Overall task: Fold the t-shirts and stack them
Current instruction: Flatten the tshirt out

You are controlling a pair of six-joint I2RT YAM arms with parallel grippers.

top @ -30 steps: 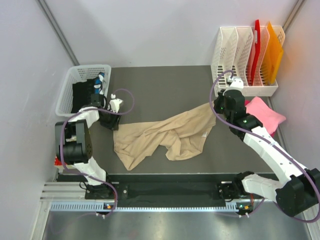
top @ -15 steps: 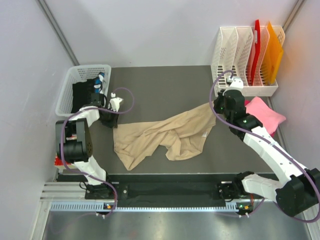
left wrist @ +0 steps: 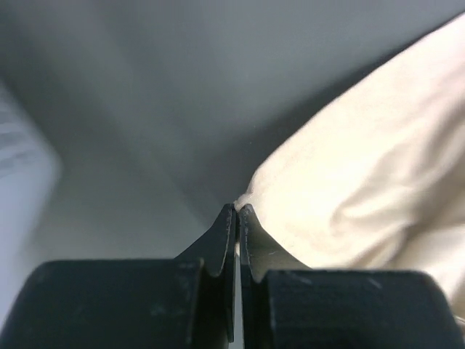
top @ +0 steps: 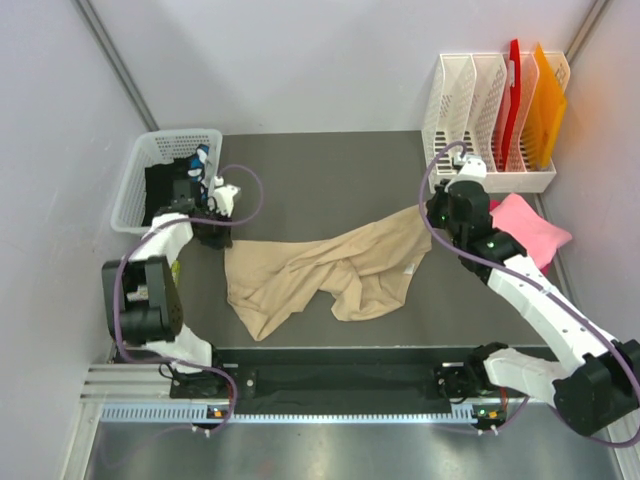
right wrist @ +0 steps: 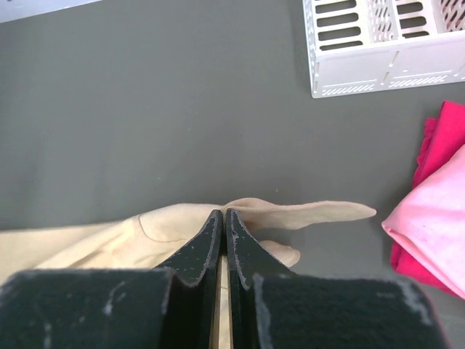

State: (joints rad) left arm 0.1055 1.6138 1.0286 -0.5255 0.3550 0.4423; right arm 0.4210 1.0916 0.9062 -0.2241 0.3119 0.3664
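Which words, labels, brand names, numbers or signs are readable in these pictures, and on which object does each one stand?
No text is readable in any view.
The tan t-shirt, pink t-shirt, white file rack and white mesh basket show no print.
The dark items in the basket carry small blue and white marks, too small to read.

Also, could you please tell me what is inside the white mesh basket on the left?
The basket holds dark, mostly black items with a touch of blue and white; what they are is unclear. The left arm covers its near right corner.
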